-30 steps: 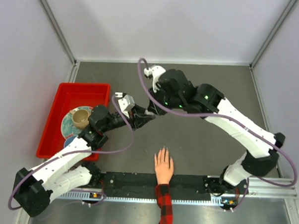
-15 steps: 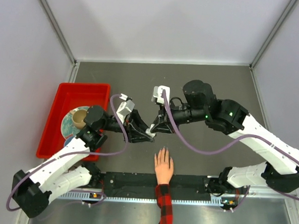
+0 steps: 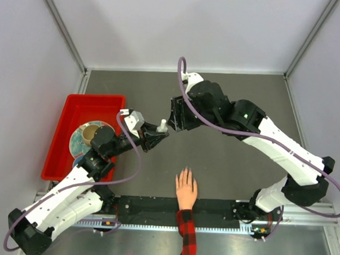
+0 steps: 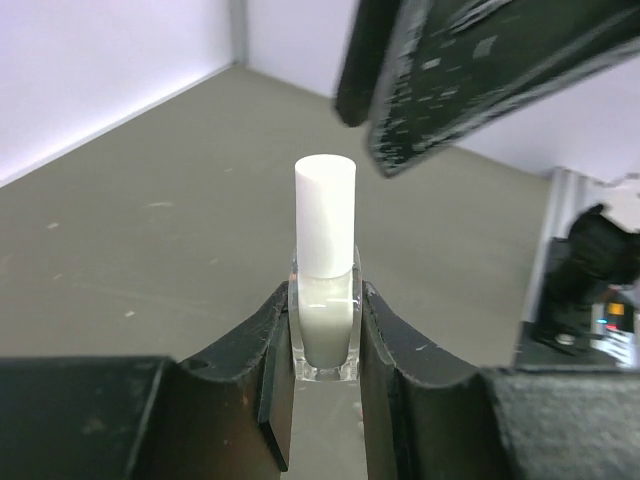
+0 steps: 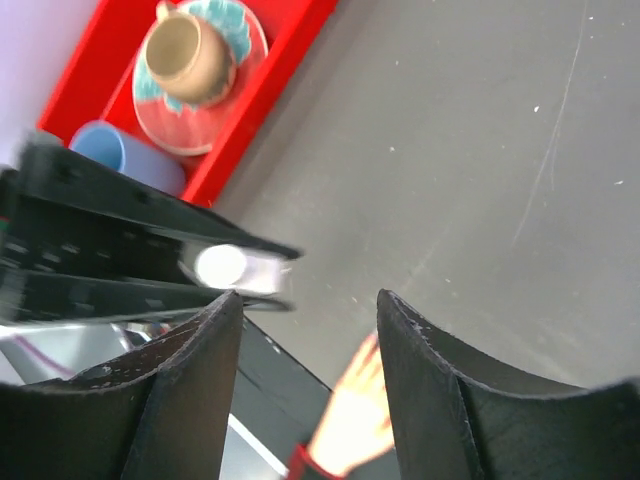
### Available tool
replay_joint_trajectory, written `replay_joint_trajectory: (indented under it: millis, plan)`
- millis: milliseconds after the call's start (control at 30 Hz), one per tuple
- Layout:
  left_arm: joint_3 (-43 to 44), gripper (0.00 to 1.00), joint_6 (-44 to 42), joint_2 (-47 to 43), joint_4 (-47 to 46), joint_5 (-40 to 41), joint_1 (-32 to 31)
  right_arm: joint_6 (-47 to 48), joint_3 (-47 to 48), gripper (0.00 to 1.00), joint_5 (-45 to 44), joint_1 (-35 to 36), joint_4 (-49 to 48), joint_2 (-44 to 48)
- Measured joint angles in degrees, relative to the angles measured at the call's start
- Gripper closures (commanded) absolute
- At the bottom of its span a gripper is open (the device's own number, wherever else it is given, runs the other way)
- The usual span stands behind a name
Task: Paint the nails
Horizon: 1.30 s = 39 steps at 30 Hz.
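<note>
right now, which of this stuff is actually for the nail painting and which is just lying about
For the job:
- nails on the hand
- white-capped polish bottle

Just lying about:
- red bin
- patterned plate
- tan pot
- blue cup

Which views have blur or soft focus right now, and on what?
Left wrist: the nail polish bottle in the left gripper is crisp, the right gripper overhead dark and soft. Right wrist: bottle and left gripper smear at the left edge, and the human hand is blurred too. Top external: even light, soft shadows, no glare, everything sharp.
</note>
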<state>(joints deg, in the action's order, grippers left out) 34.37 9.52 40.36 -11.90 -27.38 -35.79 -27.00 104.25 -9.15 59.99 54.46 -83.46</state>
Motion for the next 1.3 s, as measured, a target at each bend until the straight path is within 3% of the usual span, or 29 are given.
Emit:
replay_joint_trajectory:
  millis: [233, 500, 700, 833, 900, 1033, 1167, 1233, 1300]
  plan:
    - [0.0, 1.00, -4.7, 2.0, 1.9, 7.1, -0.3, -6.1, 5.6, 0.51, -2.9, 1.5, 0.9, -5.7]
    - [0.0, 1.00, -5.4, 1.1, 2.7, 9.3, -0.4, -7.1, 7.5, 0.59, -3.2, 1.7, 0.7, -9.3]
    - [0.0, 1.00, -5.4, 0.8, 3.9, 9.3, -0.4, -6.8, 7.7, 0.77, -2.5, 1.8, 0.1, -11.2]
    - [0.1, 1.00, -5.4, 0.8, 5.0, 9.2, -0.4, -5.9, 8.4, 1.00, -1.7, 1.8, 0.3, -12.1]
    - [0.3, 1.00, -5.2, 0.8, 5.6, 8.7, -0.4, -4.7, 8.4, 1.00, -0.9, 1.8, 0.6, -12.1]
    - [1.1, 1.00, -2.3, 1.2, 7.3, 3.8, 0.0, 1.4, 6.1, 1.00, 2.8, 1.7, 0.1, -10.2]
    - [1.4, 1.00, 3.7, 2.5, 5.2, -11.1, 0.0, 12.3, -4.6, 1.00, 13.7, 1.6, -4.5, -0.7]
    - [1.0, 1.00, 10.9, 3.4, -1.5, -21.1, -0.2, 18.3, -9.4, 1.00, 22.2, 1.5, -7.6, 4.8]
    - [-0.3, 1.00, 21.4, 5.2, -14.5, -30.4, -0.6, 23.1, -14.0, 1.00, 30.6, 1.5, -12.0, 10.3]
